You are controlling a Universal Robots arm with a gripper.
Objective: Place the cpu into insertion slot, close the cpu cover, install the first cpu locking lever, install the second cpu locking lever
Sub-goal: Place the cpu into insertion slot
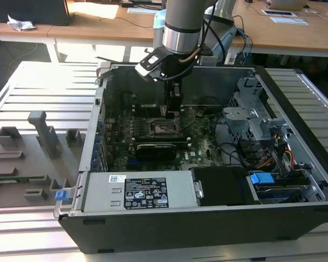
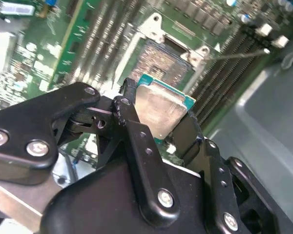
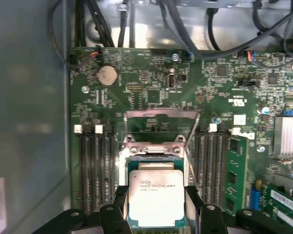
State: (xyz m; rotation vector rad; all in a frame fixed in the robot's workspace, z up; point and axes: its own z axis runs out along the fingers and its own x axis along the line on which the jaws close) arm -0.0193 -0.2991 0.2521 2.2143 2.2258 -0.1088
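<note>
At the exterior view's left, a grey moulded fixture tray (image 1: 27, 158) lies on the grey slatted metal bench (image 1: 49, 82), beside the open black computer case (image 1: 208, 229). Inside, the black gripper (image 1: 172, 106) has its jaws pinching the square silvery-topped cpu (image 3: 156, 197) by two edges, over the square silver-rimmed insertion slot (image 2: 163, 61), not seated. The thin silvery cpu cover (image 3: 161, 114) stands raised open. Black memory slots (image 3: 95, 165) flank the slot; a grey metal drive cage (image 1: 251, 117) sits rightward. Pale wooden benches (image 1: 98, 24) stand behind.

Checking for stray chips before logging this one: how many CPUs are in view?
1: the cpu, gripped between the fingers near the insertion slot. Others may be hidden.
</note>
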